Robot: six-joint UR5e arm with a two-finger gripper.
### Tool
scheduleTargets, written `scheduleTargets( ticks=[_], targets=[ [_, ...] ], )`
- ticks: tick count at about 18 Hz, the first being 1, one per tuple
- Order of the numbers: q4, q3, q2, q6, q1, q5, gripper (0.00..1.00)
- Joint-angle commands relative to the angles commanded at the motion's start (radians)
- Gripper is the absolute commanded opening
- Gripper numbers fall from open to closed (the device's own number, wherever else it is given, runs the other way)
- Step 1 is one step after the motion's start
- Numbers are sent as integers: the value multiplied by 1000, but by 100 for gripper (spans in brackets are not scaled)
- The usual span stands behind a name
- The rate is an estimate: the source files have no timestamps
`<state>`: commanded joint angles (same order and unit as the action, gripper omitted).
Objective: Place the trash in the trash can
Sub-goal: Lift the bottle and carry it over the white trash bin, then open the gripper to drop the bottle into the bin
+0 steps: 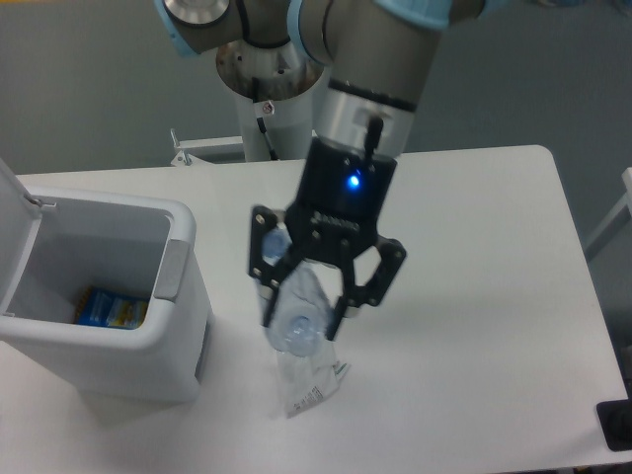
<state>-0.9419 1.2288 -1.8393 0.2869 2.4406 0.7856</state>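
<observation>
The trash can (178, 296), a boxy white bin with a grey front tab, stands at the left with its lid (15, 227) swung open. The clear bluish crushed bottle (296, 321) sits between the fingers of my gripper (302, 321), at the table's middle front. The fingers press on both of its sides, so the gripper is shut on it. The crumpled whitish wrapper (306, 380) with a printed label lies on the table just below the bottle, touching or overlapping it. The gripper is to the right of the bin, outside it.
A small blue-and-yellow printed packet (111, 308) lies on the bin's floor. The robot's base column (269, 99) stands at the table's back edge. A dark object (617, 425) sits at the front right corner.
</observation>
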Motion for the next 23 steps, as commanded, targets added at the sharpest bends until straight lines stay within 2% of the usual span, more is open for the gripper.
scheduleTargets(
  ticks=[3, 7, 8, 10, 13, 23],
  targets=[
    [0, -14, 15, -5, -11, -48, 48],
    [2, -17, 29, -3, -66, -72, 48],
    [12, -17, 29, 0, -81, -72, 50],
    [57, -15, 17, -2, -110, -72, 53],
    [86, -15, -8, 1, -153, -72, 53],
    [98, -8, -67, 6, -198, -74, 53]
  ],
)
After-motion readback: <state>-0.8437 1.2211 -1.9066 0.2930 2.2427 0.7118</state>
